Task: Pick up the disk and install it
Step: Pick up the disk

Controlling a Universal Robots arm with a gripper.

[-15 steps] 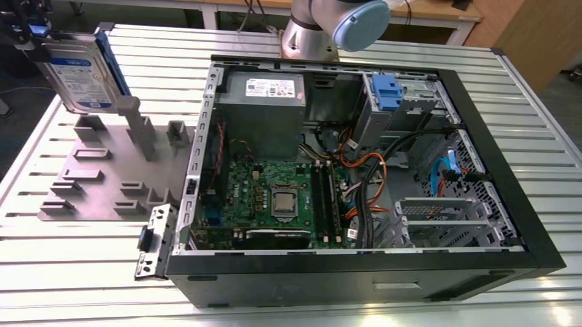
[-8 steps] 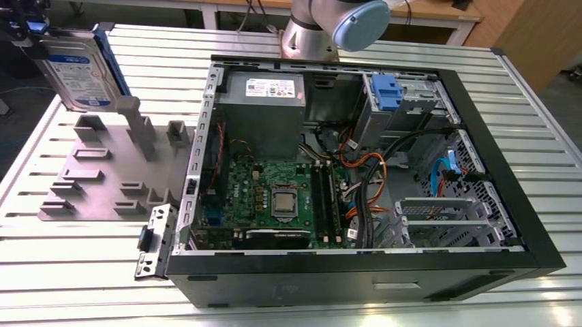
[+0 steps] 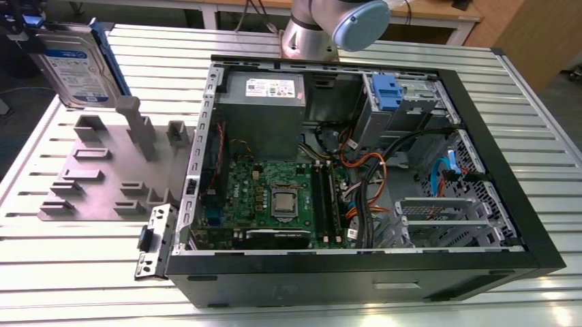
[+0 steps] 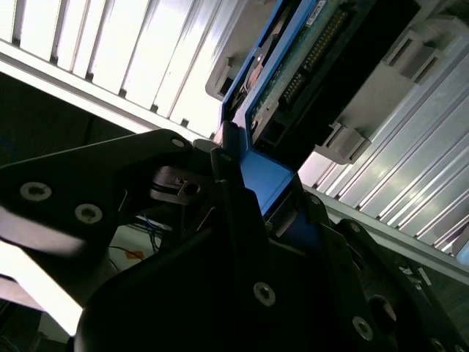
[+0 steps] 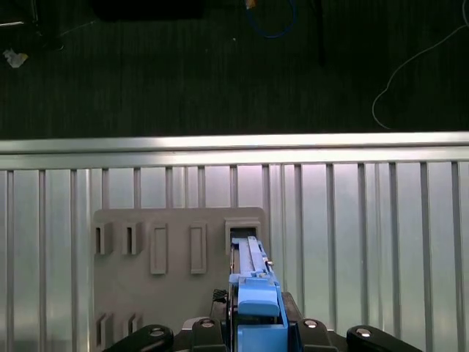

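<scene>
At the top of the exterior view's left, above the slatted metal counter (image 3: 54, 272), the tool (image 3: 20, 26) gripped the disk (image 3: 78, 68) by its upper end. The disk hung upright below the tool, its white-and-blue label facing the camera and its blue carrier running along the edge on the exterior view's right. Its lower edge stood just above the far corner of the grey fixture plate (image 3: 105, 174), beside one of the plate's upright posts. Whether that edge was clear of the slot under it could not be told.

In the second wrist view the tool (image 4: 265, 187) was clamped on the blue carrier, one black finger (image 4: 229, 183) pressed against each side. The disk (image 4: 304, 55) reached away from the tool toward the counter, showing its green circuit-board side. In the first wrist view the disk (image 5: 256, 304) appeared edge-on, straight out from the tool (image 5: 256, 334) and in line with a slot at the corner of the fixture plate (image 5: 172, 282).

Well apart from the disk, on the exterior view's right, lay the open computer case (image 3: 509, 204), with the grey power supply (image 3: 264, 102) and a small blue latch (image 3: 386, 92) inside it. The arm (image 3: 332, 24) rose behind the case.
</scene>
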